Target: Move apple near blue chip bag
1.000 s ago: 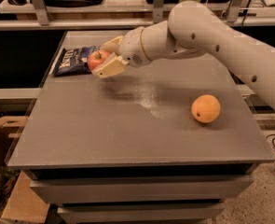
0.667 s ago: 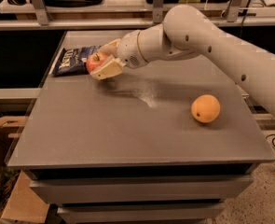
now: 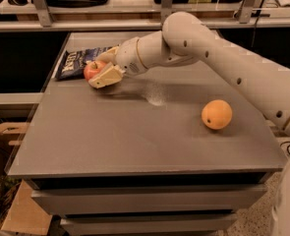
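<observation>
The red apple (image 3: pixel 94 69) sits between the pale fingers of my gripper (image 3: pixel 101 68) at the far left of the grey table (image 3: pixel 134 132). The gripper is opening around the apple, low over the table surface. The dark navy blue chip bag (image 3: pixel 74 62) lies flat just behind and left of the apple, with its right part hidden by the apple and the fingers. My white arm (image 3: pixel 223 58) reaches in from the right across the table.
A smooth orange fruit (image 3: pixel 216 114) rests on the right side of the table. A shelf rail with metal posts (image 3: pixel 41 6) runs behind the table. Cardboard boxes (image 3: pixel 2 146) stand on the floor at the left.
The gripper with the apple has moved slightly left and down, closer to the chip bag.
</observation>
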`<state>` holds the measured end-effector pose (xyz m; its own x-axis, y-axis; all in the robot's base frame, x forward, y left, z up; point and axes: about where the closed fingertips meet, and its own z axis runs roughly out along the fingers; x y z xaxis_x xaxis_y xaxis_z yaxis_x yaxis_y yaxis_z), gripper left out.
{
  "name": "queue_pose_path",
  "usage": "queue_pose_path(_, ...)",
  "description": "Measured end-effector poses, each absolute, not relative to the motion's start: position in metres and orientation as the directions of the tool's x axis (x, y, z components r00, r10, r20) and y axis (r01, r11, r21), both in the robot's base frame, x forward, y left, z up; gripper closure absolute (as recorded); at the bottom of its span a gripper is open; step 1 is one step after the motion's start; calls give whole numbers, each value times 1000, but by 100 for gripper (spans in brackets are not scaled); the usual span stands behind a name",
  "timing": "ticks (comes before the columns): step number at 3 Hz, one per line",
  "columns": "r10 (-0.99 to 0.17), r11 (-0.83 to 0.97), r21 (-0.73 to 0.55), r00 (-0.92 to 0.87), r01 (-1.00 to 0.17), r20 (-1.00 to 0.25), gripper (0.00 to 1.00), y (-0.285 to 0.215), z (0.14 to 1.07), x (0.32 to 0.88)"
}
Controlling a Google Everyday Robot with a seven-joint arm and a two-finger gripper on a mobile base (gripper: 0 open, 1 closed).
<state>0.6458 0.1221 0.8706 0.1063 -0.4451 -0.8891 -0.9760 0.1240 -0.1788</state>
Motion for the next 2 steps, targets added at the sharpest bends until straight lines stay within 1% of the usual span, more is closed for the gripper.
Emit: queue_pose_path(2,-426,81,-173,123,-981,-896,37,141,873,650)
